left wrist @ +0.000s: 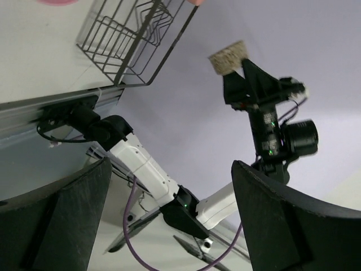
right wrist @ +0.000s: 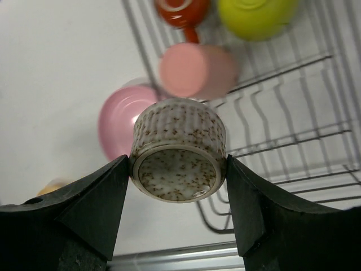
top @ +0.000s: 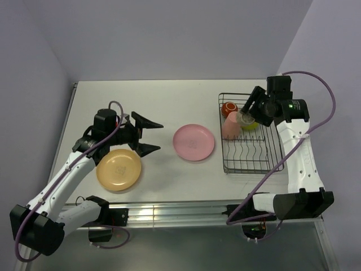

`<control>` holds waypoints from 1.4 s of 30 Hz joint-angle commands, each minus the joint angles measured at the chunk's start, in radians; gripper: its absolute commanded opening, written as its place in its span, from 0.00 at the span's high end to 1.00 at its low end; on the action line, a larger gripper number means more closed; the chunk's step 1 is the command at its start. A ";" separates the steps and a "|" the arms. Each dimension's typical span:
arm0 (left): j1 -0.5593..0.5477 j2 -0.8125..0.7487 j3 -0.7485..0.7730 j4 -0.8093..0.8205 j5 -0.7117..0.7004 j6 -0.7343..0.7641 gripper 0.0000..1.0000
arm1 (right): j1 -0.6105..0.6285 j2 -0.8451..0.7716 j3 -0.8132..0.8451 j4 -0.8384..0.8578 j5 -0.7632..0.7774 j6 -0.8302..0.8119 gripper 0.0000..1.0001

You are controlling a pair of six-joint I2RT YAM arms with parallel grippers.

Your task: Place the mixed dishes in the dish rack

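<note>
Two plates are lying on the worktop [top: 141, 101]: pink plate [top: 193, 141] mid-surface, orange plate [top: 119, 169] near the left edge. The right gripper [top: 246, 116] is clamping the speckled cup [right wrist: 179, 141] over the far end of the rack [top: 248, 171], probably needing a gentle lowering beside the tumbler [top: 230, 125]. The left gripper [top: 158, 136] is gaping wide, empty.

No legible text, label, brand name or number anywhere. Only a faint moulded mark at the centre of the pale orange plate [top: 119, 169], near the tabletop's front-left corner, and another at the centre of the pink plate [top: 193, 142], mid-tabletop just left of the rack. Both too small and blurred to read.
</note>
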 commanded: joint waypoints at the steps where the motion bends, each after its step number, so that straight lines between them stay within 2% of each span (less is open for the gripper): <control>1: 0.005 0.025 0.131 -0.060 0.011 0.143 0.07 | -0.060 -0.014 -0.047 0.057 0.184 -0.049 1.00; 5: 0.008 0.048 0.188 -0.110 0.012 0.198 0.08 | -0.131 0.040 -0.128 0.115 0.196 -0.063 1.00; 11: 0.031 0.020 0.146 -0.104 0.031 0.180 0.09 | -0.206 0.133 -0.163 0.181 0.199 -0.088 1.00; 25: 0.069 -0.021 0.163 -0.190 0.035 0.229 0.09 | -0.227 0.356 -0.094 0.247 0.227 -0.085 1.00; 42: 0.109 -0.095 0.169 -0.255 0.017 0.238 0.09 | -0.231 0.525 -0.071 0.259 0.259 -0.100 1.00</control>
